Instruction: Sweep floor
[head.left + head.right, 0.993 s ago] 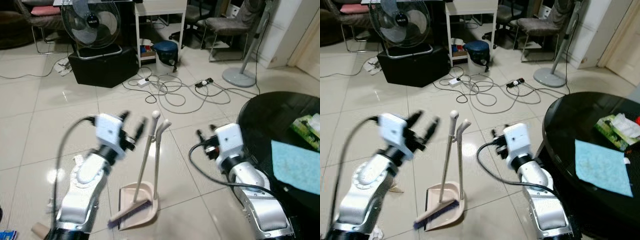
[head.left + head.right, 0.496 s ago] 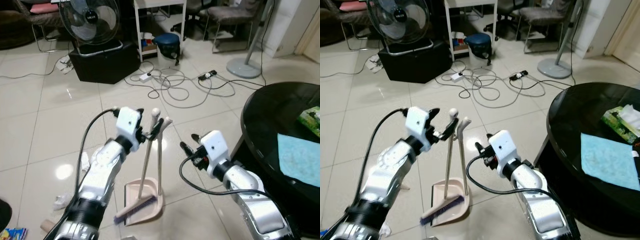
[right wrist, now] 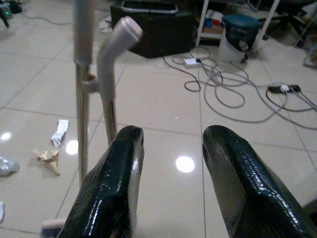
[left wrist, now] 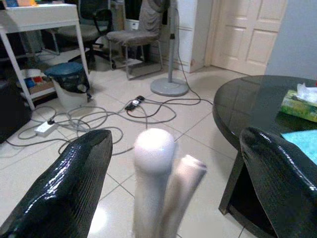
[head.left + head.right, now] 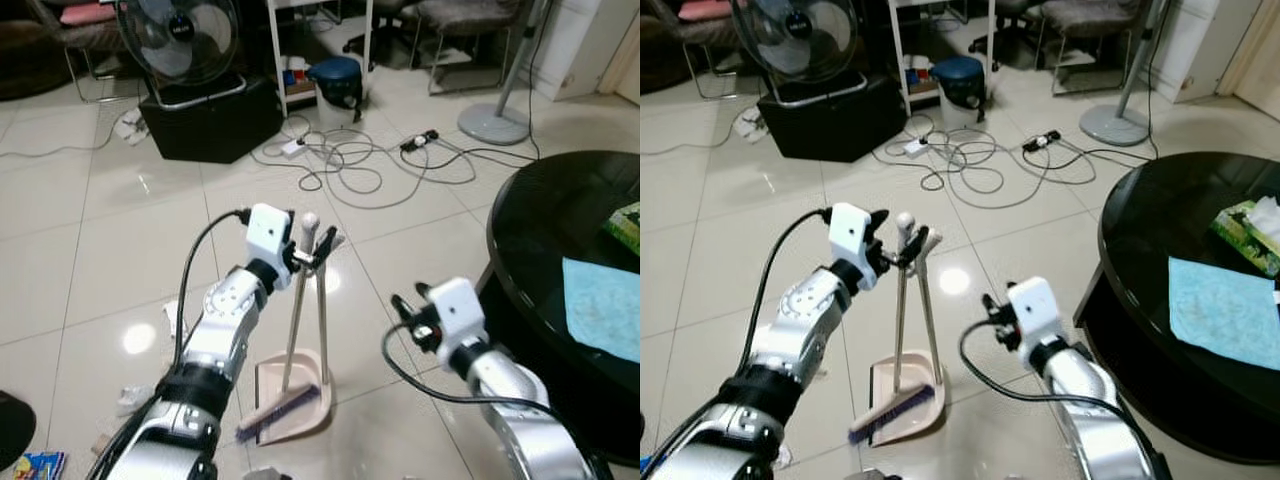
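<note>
Here, left gripper (image 5: 306,250) open, flanking broom handle (image 5: 309,224)

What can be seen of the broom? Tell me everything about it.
The broom with the long pale handle stands nearly upright, leaning slightly, on the glossy tiled floor. Its rounded white knob top sits between the open black fingers of the left gripper, which do not visibly clamp it. Its purple-bristled head rests in the beige plastic dustpan, whose own upright handle stands right beside it. The right gripper hovers apart, not touching.
</note>
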`<state>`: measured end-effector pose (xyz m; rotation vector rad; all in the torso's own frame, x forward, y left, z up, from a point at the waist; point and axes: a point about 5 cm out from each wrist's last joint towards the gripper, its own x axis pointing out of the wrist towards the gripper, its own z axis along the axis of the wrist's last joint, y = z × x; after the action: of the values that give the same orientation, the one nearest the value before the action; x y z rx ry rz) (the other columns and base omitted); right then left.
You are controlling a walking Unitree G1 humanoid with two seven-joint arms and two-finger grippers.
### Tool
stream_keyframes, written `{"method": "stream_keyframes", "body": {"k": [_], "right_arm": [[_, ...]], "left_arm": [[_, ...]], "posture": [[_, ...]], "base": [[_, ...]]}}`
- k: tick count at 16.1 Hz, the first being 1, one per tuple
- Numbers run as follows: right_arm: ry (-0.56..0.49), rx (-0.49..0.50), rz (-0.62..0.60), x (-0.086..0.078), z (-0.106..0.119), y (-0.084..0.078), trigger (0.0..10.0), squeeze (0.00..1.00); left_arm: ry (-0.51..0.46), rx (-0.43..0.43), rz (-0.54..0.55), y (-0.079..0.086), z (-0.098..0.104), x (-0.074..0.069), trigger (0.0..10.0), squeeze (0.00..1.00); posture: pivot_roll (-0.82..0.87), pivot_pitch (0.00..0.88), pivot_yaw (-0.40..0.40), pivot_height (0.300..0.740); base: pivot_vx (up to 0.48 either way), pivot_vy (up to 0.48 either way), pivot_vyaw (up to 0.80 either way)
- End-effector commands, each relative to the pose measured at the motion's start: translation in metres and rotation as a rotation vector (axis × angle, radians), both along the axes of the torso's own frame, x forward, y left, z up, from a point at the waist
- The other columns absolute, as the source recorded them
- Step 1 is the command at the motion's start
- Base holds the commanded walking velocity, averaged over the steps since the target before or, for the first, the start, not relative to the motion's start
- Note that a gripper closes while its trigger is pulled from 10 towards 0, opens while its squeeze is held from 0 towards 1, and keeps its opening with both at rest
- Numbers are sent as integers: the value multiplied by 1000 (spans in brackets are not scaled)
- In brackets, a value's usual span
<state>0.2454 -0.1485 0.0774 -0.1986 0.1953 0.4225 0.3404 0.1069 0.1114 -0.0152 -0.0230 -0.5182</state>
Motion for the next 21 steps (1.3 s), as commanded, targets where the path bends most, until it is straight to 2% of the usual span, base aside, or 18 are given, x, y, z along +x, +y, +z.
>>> {"method": "stream_keyframes", "body": {"k": [1, 6, 12, 13, 18, 21], "right_arm": [[0, 9, 1, -2, -2, -2, 10000, 0], [-1, 8, -2, -4, -12, -1, 10000, 0], [-2, 7, 5, -6, -17, -2, 10000, 0], [-4, 7, 7, -6, -17, -1, 10000, 0], [-27, 16, 21, -7, -5, 12, 10000, 0], [-37, 21, 27, -4, 0, 14, 10000, 0]], "left_arm": [[-8, -5, 7, 2, 1, 3, 10000, 1000], [-26, 7, 20, 1, 2, 10, 10000, 1000], [-9, 18, 0, -11, 1, 16, 10000, 1000], [-9, 23, 4, -12, 1, 17, 10000, 8], [-12, 56, 5, -14, -1, 18, 10000, 0], [-7, 68, 11, -15, 0, 20, 10000, 0]], "posture": [[-133, 98, 95, 740], [-142, 89, 96, 740], [-154, 90, 102, 740], [-155, 92, 103, 740], [-160, 101, 104, 740], [-162, 107, 104, 740]], "base": [[0, 0, 0], [0, 0, 0], [0, 0, 0], [0, 0, 0], [0, 0, 0], [0, 0, 0]]}}
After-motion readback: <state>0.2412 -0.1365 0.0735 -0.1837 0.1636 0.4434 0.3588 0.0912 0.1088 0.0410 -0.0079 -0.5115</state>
